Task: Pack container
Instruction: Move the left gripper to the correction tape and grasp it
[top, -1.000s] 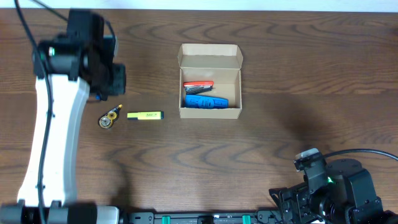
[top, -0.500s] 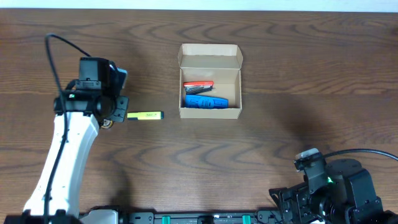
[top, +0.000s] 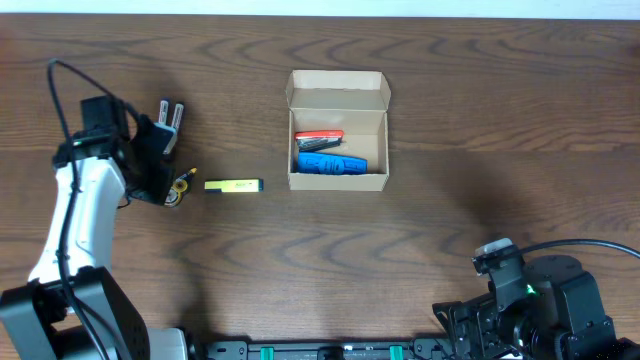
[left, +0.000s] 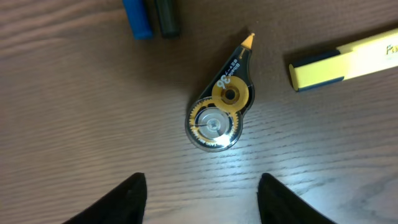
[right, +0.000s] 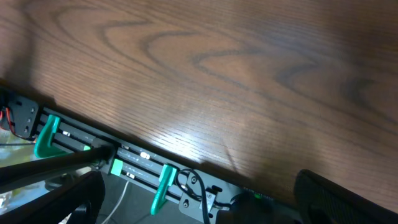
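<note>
The container, a tan cardboard box with its flap lid open, stands at mid-table. Inside it lie a red item and a blue item. Left of it lie a yellow highlighter and a round correction tape. My left gripper hovers just short of the tape, open, with nothing between its black fingertips. My right gripper is open over the table's front edge and holds nothing.
A blue pen and a black pen lie just beyond the tape; their far ends poke out past my left arm. The right arm sits folded at the front right, above the rail.
My left arm has swung back and down toward the near left, from over the pens to beside the correction tape. The right arm has not moved.
</note>
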